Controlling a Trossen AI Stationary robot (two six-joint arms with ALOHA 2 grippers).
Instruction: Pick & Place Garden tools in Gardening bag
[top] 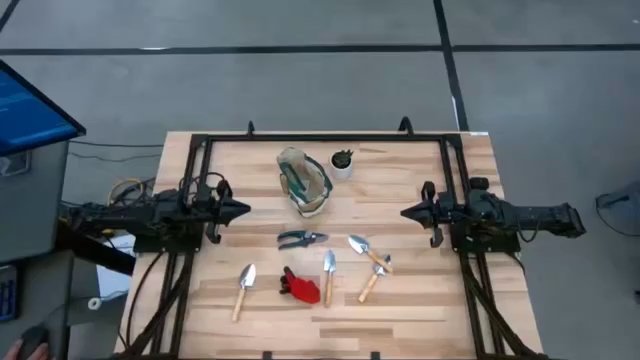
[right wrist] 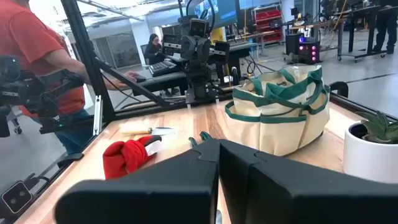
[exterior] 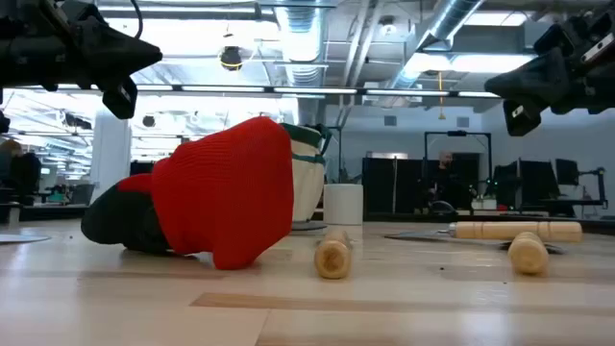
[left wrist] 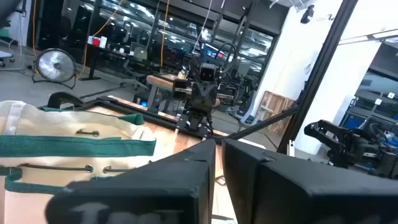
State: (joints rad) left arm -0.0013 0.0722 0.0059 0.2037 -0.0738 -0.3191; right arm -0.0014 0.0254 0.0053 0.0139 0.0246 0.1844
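Observation:
The beige gardening bag (top: pixel 304 182) with green trim stands at the table's far middle; it also shows in the right wrist view (right wrist: pixel 280 109). Nearer lie dark pruning shears (top: pixel 300 238), four wooden-handled trowels (top: pixel 243 289) (top: pixel 329 274) (top: pixel 368 254), and a red item (top: pixel 300 287), which looms left of centre in the low view (exterior: pixel 226 192). My left gripper (top: pixel 243 209) hovers shut at the table's left, above the table. My right gripper (top: pixel 406 212) hovers shut at the right. Both are empty.
A small white pot (top: pixel 342 164) with a dark plant stands just right of the bag. A black frame (top: pixel 325 137) runs along the table's far edge and sides. A person in a red shirt (right wrist: pixel 37 50) stands beyond the table's left side.

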